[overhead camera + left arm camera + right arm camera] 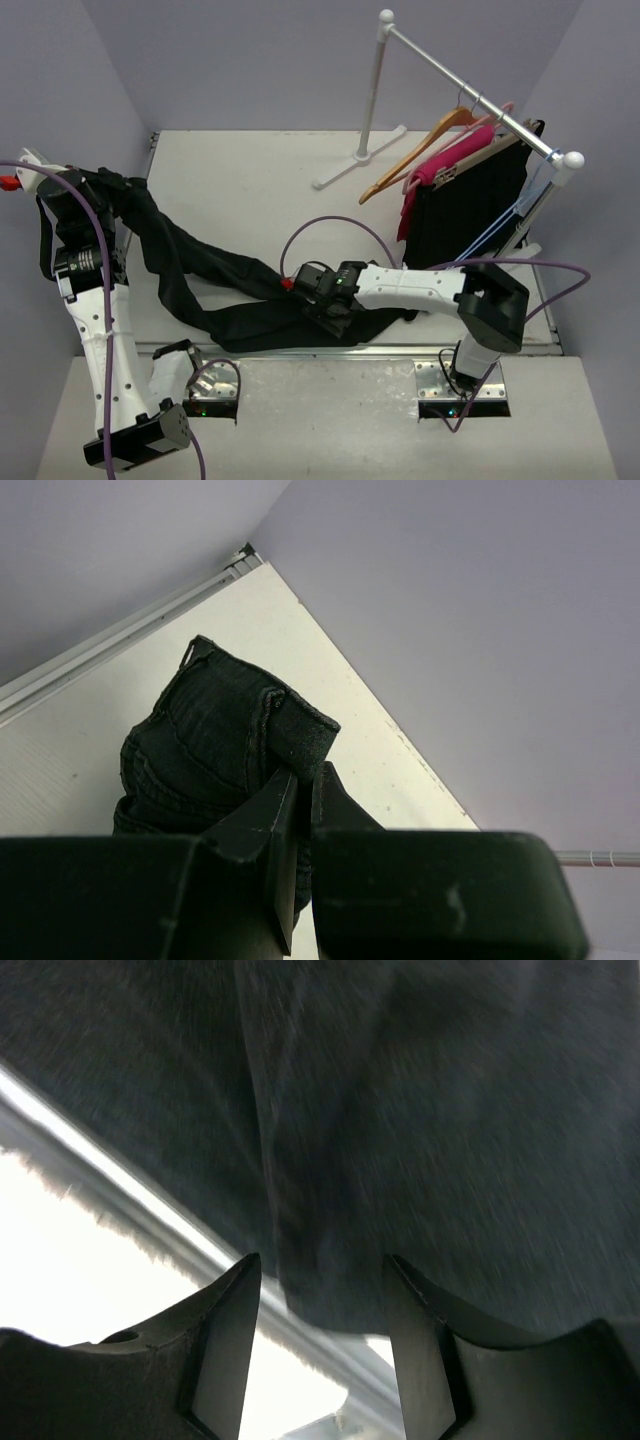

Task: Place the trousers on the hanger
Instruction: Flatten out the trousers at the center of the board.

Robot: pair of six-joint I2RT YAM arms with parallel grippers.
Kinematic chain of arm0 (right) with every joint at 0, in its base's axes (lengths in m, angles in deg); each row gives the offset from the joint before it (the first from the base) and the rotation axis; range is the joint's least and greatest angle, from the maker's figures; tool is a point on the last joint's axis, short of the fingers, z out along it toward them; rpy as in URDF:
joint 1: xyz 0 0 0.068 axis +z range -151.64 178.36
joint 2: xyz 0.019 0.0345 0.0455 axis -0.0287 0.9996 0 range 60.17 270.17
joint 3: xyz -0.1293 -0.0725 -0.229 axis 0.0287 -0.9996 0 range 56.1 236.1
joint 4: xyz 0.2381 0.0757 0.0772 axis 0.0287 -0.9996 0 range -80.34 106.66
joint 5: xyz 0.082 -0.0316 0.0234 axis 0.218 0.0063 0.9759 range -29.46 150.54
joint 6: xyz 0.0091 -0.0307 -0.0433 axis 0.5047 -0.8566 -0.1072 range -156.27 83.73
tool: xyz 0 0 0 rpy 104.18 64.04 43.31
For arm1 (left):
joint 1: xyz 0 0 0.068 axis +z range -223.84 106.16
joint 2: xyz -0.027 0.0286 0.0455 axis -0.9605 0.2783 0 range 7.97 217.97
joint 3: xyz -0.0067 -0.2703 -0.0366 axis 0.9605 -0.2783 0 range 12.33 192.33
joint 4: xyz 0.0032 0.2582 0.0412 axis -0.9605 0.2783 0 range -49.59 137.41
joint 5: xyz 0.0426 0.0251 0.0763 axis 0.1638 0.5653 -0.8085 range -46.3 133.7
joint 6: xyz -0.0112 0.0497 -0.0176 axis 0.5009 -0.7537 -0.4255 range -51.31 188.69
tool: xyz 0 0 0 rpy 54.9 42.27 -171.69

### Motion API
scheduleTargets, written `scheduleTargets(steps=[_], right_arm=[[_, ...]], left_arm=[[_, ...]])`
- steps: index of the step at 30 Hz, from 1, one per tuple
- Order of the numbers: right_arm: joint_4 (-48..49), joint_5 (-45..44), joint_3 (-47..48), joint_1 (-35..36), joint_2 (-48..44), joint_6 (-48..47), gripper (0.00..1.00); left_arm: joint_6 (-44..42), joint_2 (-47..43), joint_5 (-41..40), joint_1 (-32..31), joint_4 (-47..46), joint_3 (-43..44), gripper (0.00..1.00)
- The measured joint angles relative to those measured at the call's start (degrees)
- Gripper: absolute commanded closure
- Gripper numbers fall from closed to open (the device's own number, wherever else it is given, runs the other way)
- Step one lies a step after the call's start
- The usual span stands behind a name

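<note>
Within the left hand [303, 785], trousers [200, 740] seem pinched.

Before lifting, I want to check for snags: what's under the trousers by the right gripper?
The white table and its metal edge rail show beneath the trousers. Anything under the fabric itself is covered.

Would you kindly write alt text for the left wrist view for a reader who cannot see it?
The left gripper is shut on a bunched end of the black trousers, with the white table and grey walls behind.
</note>
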Motion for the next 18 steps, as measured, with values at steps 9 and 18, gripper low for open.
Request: scheduleTargets(steps=[9, 18], right_arm=[[4.2, -0.2, -0.9, -0.1, 5.3, -0.9, 1.00], [-4.1, 10.4, 6.4, -0.1, 0.5, -4.1, 1.00]], left_arm=[[-0.6, 0.0, -0.5, -1.1, 0.0, 0.0, 0.97], [-0.9, -0.5, -0.4, -1.2, -0.1, -0.6, 0.97]])
